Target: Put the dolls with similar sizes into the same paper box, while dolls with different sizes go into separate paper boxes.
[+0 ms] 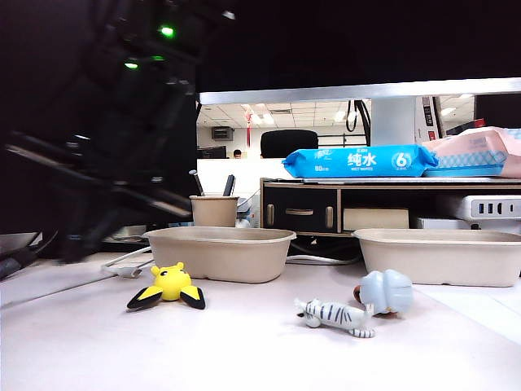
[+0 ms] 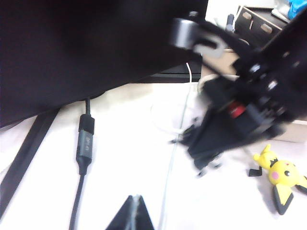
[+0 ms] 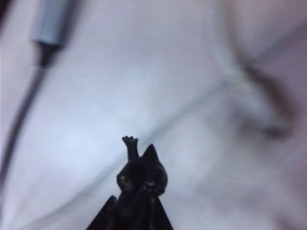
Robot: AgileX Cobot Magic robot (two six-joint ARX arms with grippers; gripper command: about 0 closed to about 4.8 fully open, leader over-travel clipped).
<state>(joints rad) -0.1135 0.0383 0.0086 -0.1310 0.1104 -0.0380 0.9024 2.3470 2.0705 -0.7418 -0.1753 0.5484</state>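
My right gripper [image 3: 136, 205] is shut on the black animal doll [image 3: 142, 173], whose head and one raised paw stick out past the fingertips above the white table. In the left wrist view that arm [image 2: 240, 120] is a dark blur beside the yellow black-tipped doll [image 2: 280, 175]. My left gripper [image 2: 136, 200] is shut on nothing, well above the table. The yellow doll [image 1: 169, 285] lies in front of the left paper box [image 1: 220, 254]. The striped tiger doll [image 1: 335, 316] and the pale blue doll [image 1: 386, 291] lie in front of the right paper box [image 1: 440, 256].
A blurred black arm [image 1: 98, 179] fills the left of the exterior view. A beige cup with pens [image 1: 213, 210] stands behind the left box. A shelf [image 1: 391, 204] carries wet-wipe packs [image 1: 358, 160]. A grey cable plug [image 2: 85, 143] and a white cord lie near a dark monitor.
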